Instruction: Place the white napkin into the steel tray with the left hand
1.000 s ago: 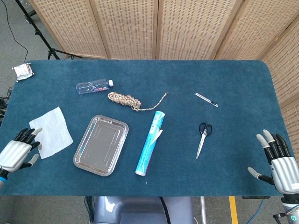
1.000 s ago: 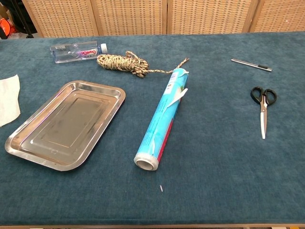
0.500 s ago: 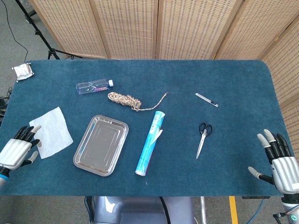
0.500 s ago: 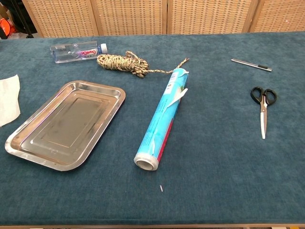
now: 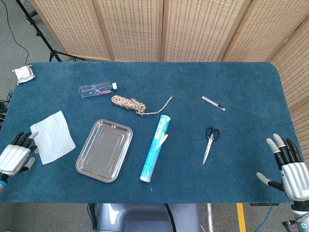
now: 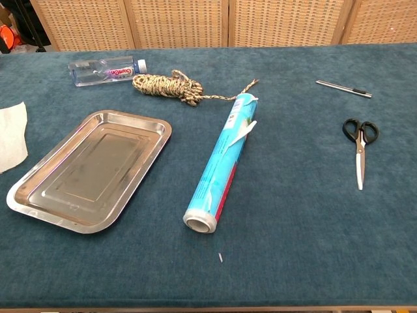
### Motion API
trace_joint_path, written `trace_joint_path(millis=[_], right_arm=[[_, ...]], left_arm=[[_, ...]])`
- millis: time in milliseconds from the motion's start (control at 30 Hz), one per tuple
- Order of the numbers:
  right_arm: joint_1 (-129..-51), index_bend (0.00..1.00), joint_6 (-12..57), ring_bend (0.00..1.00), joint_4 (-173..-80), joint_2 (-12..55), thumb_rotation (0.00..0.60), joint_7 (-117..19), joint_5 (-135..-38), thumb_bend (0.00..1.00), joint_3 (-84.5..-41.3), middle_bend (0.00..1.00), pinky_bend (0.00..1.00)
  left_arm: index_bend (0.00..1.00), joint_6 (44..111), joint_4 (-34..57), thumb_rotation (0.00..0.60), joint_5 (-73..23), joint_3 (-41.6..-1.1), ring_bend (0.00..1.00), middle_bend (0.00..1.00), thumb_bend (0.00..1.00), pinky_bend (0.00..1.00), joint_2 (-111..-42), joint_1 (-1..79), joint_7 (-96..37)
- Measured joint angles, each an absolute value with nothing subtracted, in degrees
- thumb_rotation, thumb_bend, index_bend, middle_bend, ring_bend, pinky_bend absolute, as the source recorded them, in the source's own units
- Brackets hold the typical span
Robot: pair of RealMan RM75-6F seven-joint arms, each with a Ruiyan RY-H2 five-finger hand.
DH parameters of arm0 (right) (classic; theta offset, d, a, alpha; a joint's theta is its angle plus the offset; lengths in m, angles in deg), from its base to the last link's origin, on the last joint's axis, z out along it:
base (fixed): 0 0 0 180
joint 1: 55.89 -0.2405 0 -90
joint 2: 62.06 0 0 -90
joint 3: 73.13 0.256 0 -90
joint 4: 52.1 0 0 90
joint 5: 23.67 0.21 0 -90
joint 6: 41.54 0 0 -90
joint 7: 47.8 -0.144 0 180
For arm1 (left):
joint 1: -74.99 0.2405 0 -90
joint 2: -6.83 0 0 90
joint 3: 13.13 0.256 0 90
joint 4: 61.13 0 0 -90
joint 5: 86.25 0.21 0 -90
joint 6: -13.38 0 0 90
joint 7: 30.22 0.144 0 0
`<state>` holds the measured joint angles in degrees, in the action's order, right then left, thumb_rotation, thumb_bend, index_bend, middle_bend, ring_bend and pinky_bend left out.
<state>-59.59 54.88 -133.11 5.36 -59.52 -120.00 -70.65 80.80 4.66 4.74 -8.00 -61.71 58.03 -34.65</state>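
Your left hand (image 5: pixel 15 157) has pulled back toward the counter's left edge since a second ago; its fingertips, which overlapped the white napkin (image 5: pixel 53 136) then, now sit just beside the napkin's left edge, and you hold nothing, fingers spread slightly apart. The napkin lies flat on the blue counter (image 5: pixel 193 82), just left of the steel tray (image 5: pixel 104 150) and apart from it; the chest view catches only its right corner at the frame's left edge. The tray holds nothing. Your right hand (image 5: pixel 288 166) hovers over the counter's near right corner, fingers spread and holding nothing. Right of the tray lies a blue roll of wrap (image 5: pixel 155 147), pointing away from you. Beyond the tray lie a coil of rope (image 5: pixel 130 103) and a clear plastic bottle (image 5: pixel 97 89) on its side. Scissors (image 5: pixel 210 141) lie right of the roll, with a pen (image 5: pixel 213 103) beyond them.
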Motion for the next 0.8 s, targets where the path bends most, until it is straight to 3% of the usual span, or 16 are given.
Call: trace_joint_path(millis=[800], right_arm=[[-59.5, 0.00, 55.2, 0.00, -132.7, 5.5, 0.600, -60.4, -119.8, 0.00, -70.4, 0.00, 0.00]], left_arm=[[0.45, 79.8, -5.4, 0.534, 4.5, -7.8, 0.00, 0.00, 0.47, 0.00, -67.8, 57.8, -34.5]])
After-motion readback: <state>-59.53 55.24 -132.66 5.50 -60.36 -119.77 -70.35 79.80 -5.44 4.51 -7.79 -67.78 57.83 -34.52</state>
